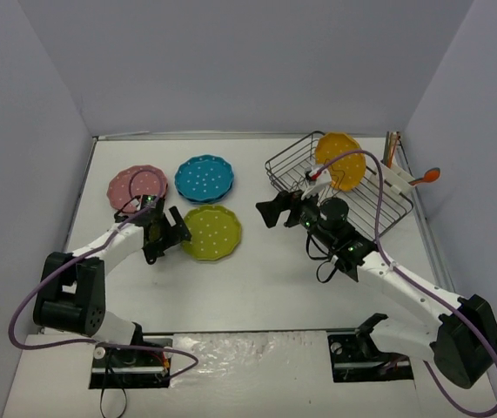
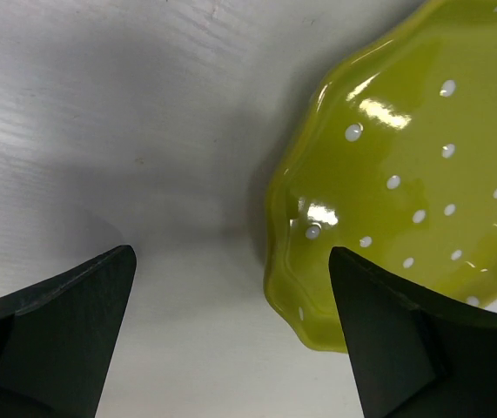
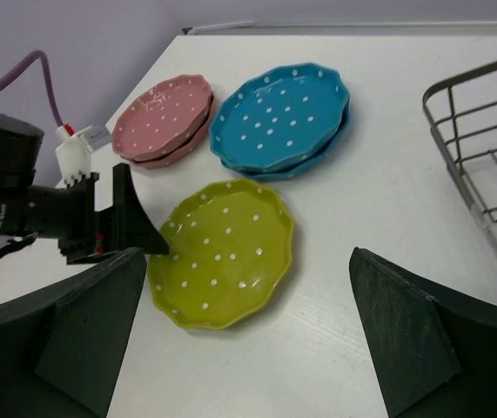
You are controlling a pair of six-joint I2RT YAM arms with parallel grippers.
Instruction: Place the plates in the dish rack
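Note:
A yellow-green plate (image 1: 212, 232) lies flat on the table, with a stack of blue plates (image 1: 204, 178) and a stack of pink plates (image 1: 137, 185) behind it. An orange plate (image 1: 340, 160) stands on edge in the dish rack (image 1: 387, 205) at the back right. My left gripper (image 1: 177, 237) is open at the yellow-green plate's left edge. In the left wrist view the plate (image 2: 405, 165) has its rim between the fingers of that gripper (image 2: 231, 331). My right gripper (image 1: 267, 212) hangs open and empty between rack and plates. Its camera shows the right gripper (image 3: 244, 340), yellow-green plate (image 3: 222, 252), blue plates (image 3: 281, 115), pink plates (image 3: 163, 115) and rack (image 3: 470, 74).
An orange-headed utensil (image 1: 426, 178) and a wooden-handled item (image 1: 392, 148) sit by the rack's far right corner. Grey walls close in the table on three sides. Purple cables trail from both arms.

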